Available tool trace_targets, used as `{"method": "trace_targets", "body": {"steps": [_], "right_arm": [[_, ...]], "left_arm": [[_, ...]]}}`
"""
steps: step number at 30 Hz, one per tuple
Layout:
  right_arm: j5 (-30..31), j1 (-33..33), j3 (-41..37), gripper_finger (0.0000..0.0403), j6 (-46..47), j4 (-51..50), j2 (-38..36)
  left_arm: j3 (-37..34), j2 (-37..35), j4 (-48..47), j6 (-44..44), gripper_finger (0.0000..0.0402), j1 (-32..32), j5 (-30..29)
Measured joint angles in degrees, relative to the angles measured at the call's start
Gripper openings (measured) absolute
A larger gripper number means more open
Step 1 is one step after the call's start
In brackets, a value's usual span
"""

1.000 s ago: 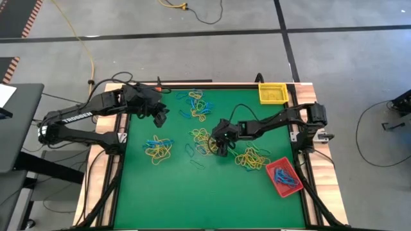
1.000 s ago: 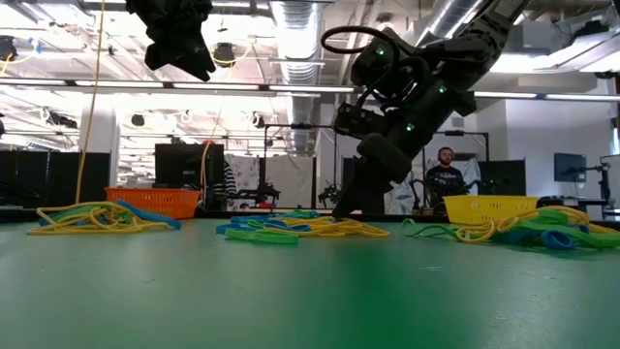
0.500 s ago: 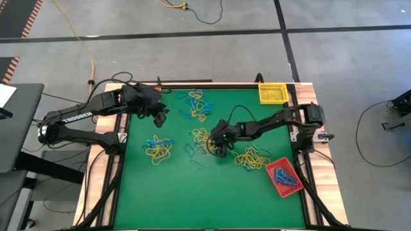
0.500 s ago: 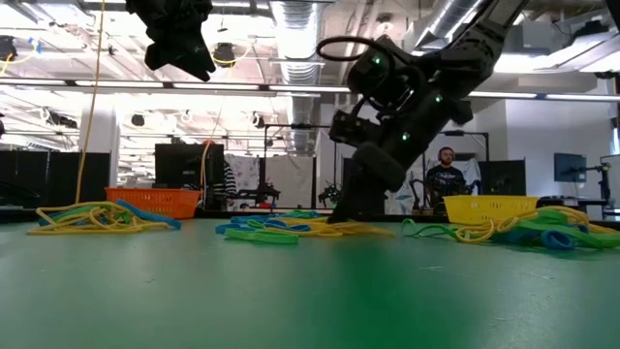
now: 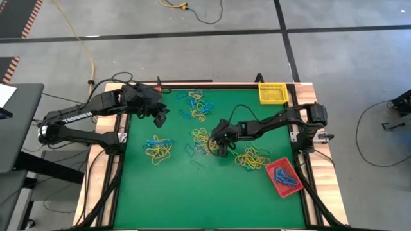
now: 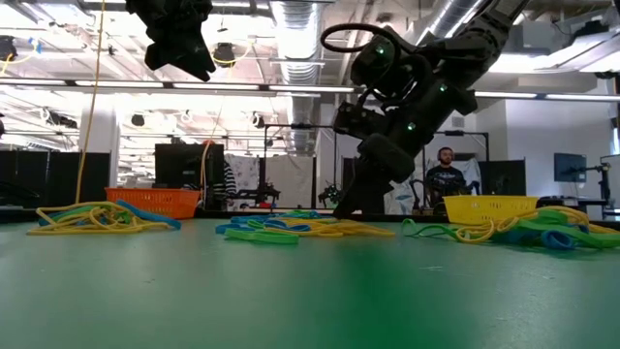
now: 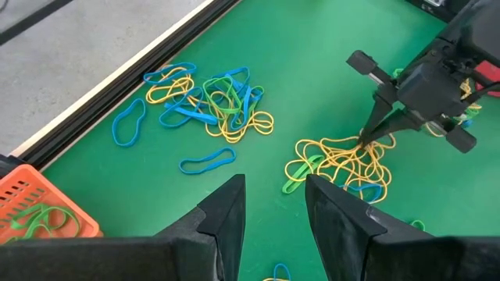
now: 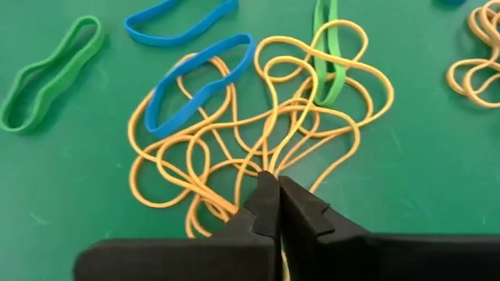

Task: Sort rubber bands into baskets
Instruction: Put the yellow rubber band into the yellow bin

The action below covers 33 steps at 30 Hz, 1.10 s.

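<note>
Right wrist view: right end effector [image 8: 273,204] clenched on yellow rubber bands [image 8: 258,148], loops fanning away.

Right gripper [image 8: 273,204] pinched on yellow rubber bands [image 8: 258,148]
Fingertips meet at tangle's middle on green table [image 8: 437,164]; blue bands [image 8: 195,82] and green bands [image 8: 51,74] lie around it.
</note>
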Motion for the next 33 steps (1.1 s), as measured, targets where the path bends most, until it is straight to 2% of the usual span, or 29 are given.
{"method": "trace_targets", "body": {"steps": [3,10,13,33], "right_arm": [[1.72,-0.04,0.0,0.0041,-0.15,-0.07,0.0],[2.19,0.19,0.0,0.0111,-0.17,0.0,0.0],[2.19,0.53,0.0,0.0124,0.22,0.16,0.0],[1.98,0.44,0.2,0.0104,0.68,3.17,2.93]], "left_arm": [[0.0,0.0,0.0,0.0,0.0124,-0.01,0.02],[0.0,0.0,-0.01,0.01,0.0124,-0.02,0.02],[0.0,0.0,-0.01,0.01,0.0124,0.0,0.01],[0.0,0.0,-0.03,0.01,0.0124,-0.02,0.02]]}}
